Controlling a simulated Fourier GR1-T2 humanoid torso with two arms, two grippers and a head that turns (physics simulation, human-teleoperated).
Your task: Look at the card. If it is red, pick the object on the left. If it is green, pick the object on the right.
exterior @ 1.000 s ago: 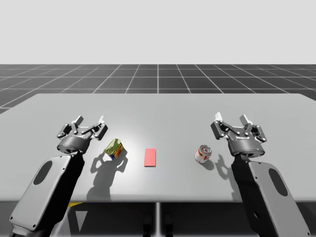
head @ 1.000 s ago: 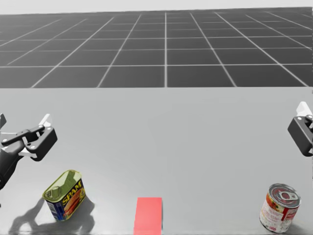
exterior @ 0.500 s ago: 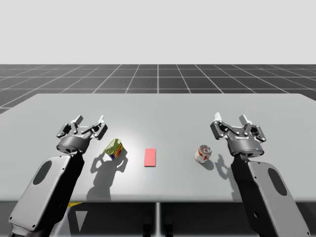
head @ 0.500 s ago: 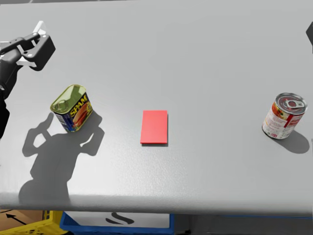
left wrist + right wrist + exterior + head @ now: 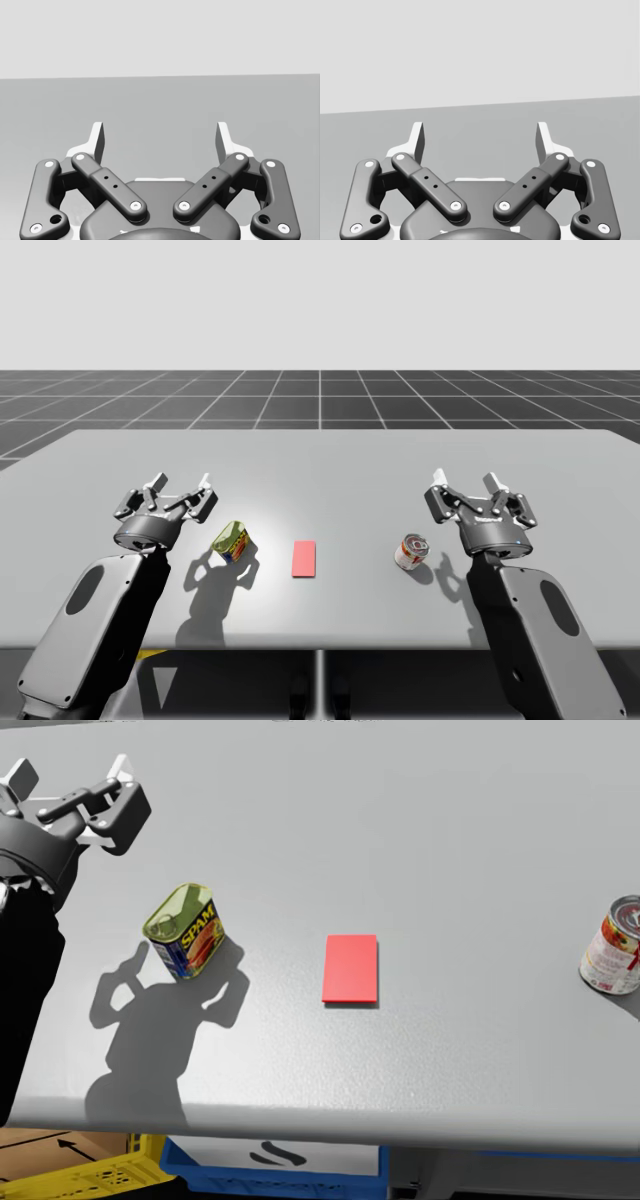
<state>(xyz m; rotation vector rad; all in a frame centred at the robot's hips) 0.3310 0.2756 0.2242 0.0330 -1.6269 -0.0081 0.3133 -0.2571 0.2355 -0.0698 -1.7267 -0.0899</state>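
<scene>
High view: the boxy green-topped can point(image 5: 232, 540) sits just beside the spread left jaws, untouched; right jaws spread too.

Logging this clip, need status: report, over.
Left pincer open, right pincer open, both empty. Card red; blue rectangular can on the left sits untouched. Nothing between it and left pincer.

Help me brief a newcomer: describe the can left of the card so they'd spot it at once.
On the grey table, find the red card lying flat near the middle. Just left of it stands a boxy can. Its olive-green top and blue-and-yellow sides set it apart from the round red-and-white can right of the card.
</scene>
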